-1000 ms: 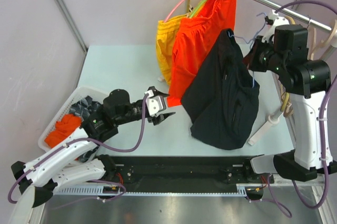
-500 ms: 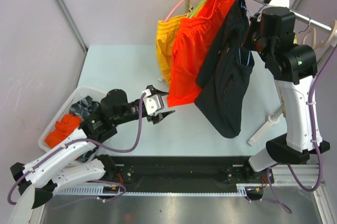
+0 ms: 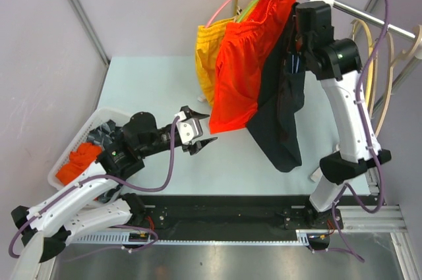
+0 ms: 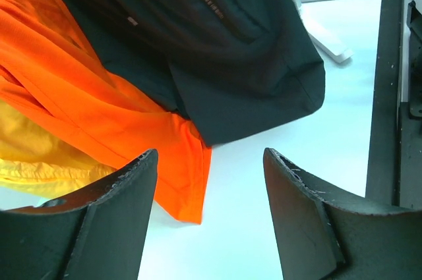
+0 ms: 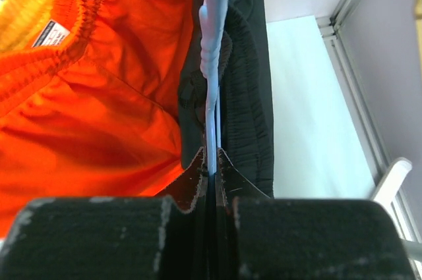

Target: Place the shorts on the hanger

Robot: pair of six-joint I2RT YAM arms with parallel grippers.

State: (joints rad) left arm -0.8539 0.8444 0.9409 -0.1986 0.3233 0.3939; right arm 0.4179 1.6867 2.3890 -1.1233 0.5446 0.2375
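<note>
The dark shorts [image 3: 283,115] hang on the light-blue wire hanger [image 5: 212,62], up beside the orange pair and just under the rail. Their lower hem [image 4: 250,89] hangs just above the table. My right gripper [image 5: 211,158] is shut on the hanger wire, with the shorts' elastic waistband [image 5: 247,82] draped on both sides of it. From above, the right gripper [image 3: 295,53] is raised high against the top of the shorts. My left gripper [image 3: 201,132] hovers well above the table, open and empty, left of the hanging clothes. Between its fingers [image 4: 211,161] is only bare table.
Orange shorts [image 3: 247,62] and yellow shorts [image 3: 208,53] hang from the metal rail [image 3: 343,4] on pink and green hangers. Cream hangers [image 3: 379,62] hang further right. A white basket [image 3: 66,155] of clothes sits at the table's left edge. A white stand foot [image 4: 326,33] lies behind the shorts.
My right arm has moved the hanger and dark shorts left toward the rail; the shorts now hang narrow beside the orange pair. The left arm barely moved.
</note>
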